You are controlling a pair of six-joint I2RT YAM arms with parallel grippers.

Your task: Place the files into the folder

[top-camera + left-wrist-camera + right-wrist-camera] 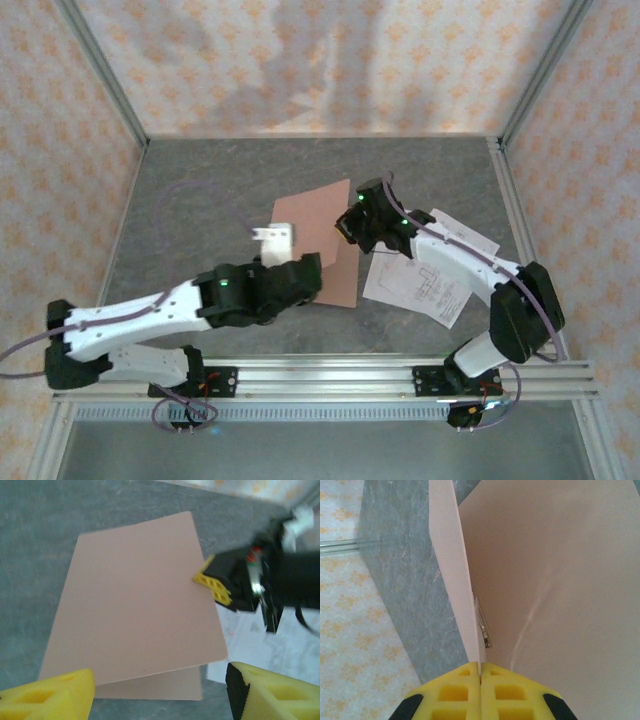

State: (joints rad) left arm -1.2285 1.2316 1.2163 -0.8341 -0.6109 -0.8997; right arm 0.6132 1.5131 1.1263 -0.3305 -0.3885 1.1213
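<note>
From above, one smooth salmon card folder [315, 225] lies mid-way on the mottled grey worktop [200, 190], between left fingers [272, 238] and right fingers [348, 228]; at least two white files [425, 285], print unreadable, lie nearer the right edge. Left wrist: the yellow latticed left fingers stand open. Right wrist: the right fingers pinch the folder's thin raised flap.

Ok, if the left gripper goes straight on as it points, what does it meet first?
Probably the folder: its raised top cover lies right ahead of the open left gripper, though depth is unclear.
</note>
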